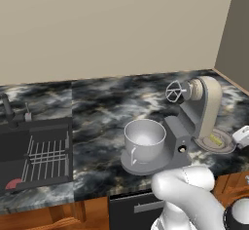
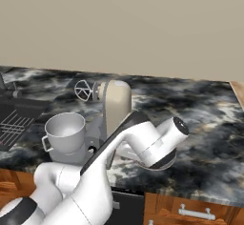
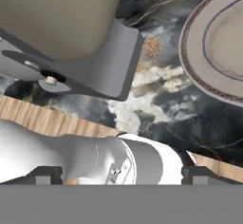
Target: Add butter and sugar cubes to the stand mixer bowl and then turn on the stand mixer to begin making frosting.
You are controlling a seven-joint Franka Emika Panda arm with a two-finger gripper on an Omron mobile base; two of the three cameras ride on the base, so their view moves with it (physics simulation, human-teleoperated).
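The stand mixer (image 1: 202, 102) stands on the counter with its beige head tilted back and its whisk (image 1: 175, 91) raised. The grey stand mixer bowl (image 1: 144, 139) sits on the dark base, and I see nothing in it. The round knob (image 1: 182, 149) faces front. To the right of the mixer, a yellow bit of butter (image 1: 214, 139) lies on a round plate (image 1: 224, 146). In the hand view a tiny tan sugar cube (image 3: 152, 46) lies on the counter between the mixer base (image 3: 111, 61) and the plate (image 3: 199, 71). My gripper (image 3: 121, 175) hangs above this spot, open and holding nothing.
A dark sink (image 1: 34, 151) with a wire rack and faucet (image 1: 7, 108) lies at the left. The side wall (image 1: 233, 29) closes the counter's right end. My own arm (image 2: 143, 140) hides the plate in the right base view. Wooden drawers (image 2: 190, 212) run below the counter edge.
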